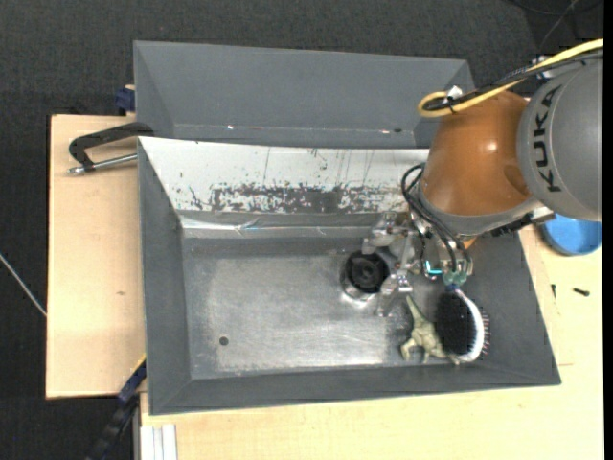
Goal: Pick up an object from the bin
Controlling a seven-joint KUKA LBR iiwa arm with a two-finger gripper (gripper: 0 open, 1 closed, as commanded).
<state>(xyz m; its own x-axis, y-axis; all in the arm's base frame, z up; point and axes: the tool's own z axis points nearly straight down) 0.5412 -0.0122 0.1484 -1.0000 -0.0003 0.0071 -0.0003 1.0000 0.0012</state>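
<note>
Your tool [400, 264] hangs by a black round thing [364, 273]; its state you can't tell. Looks light, stiff: take its rim.

black round disc [364, 272] lying right-centre

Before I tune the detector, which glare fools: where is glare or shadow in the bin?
Camera view: bright glare on the back wall of the bin, sheen on its floor; the black brush and round black thing by the gripper lie dark.
</note>
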